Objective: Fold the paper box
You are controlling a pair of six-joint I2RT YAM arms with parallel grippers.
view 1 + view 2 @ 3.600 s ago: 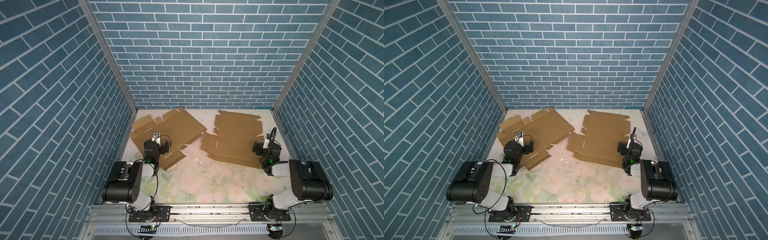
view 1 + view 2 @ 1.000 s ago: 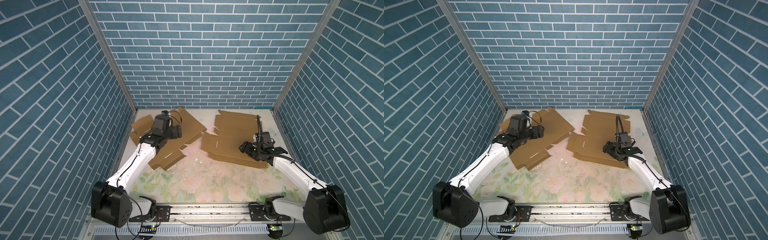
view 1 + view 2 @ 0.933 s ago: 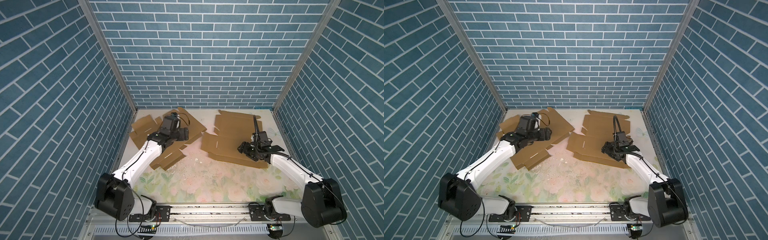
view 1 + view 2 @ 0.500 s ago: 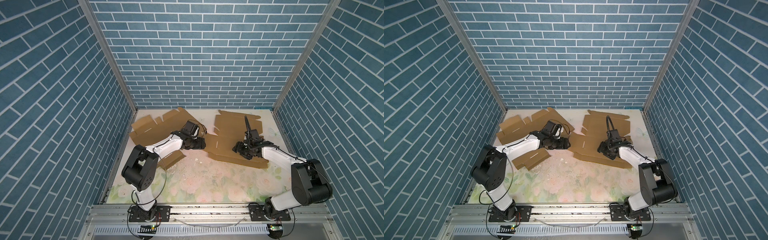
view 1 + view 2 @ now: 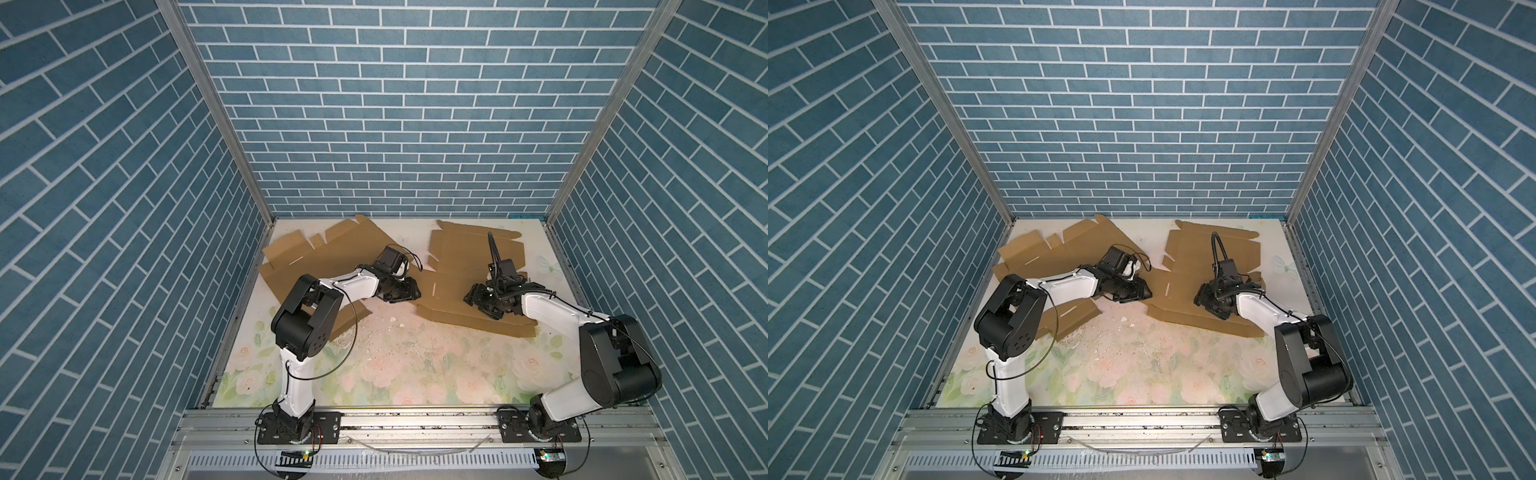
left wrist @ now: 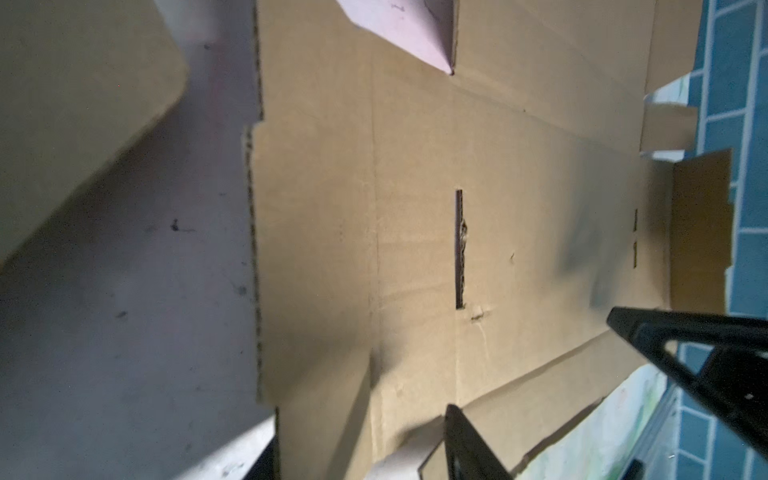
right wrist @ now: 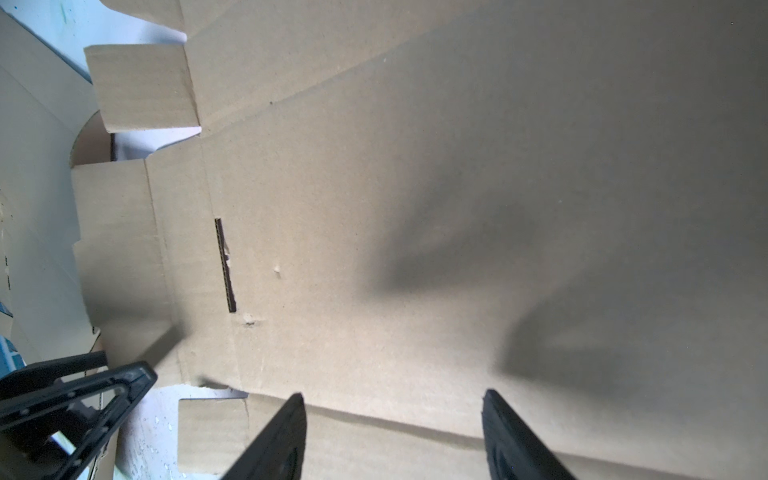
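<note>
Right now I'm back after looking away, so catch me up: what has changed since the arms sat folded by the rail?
Both arms reached out. The left pincer swept off the left cardboard sheet rightward to the left edge of the right cardboard sheet. The right pincer slid toward the middle over that sheet. Both are open and neither visibly grips anything. Both sheets lie where they were.

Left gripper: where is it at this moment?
In both top views the left gripper is near the middle of the floral tabletop, at the left edge of the right-hand flat brown cardboard box blank.
</note>
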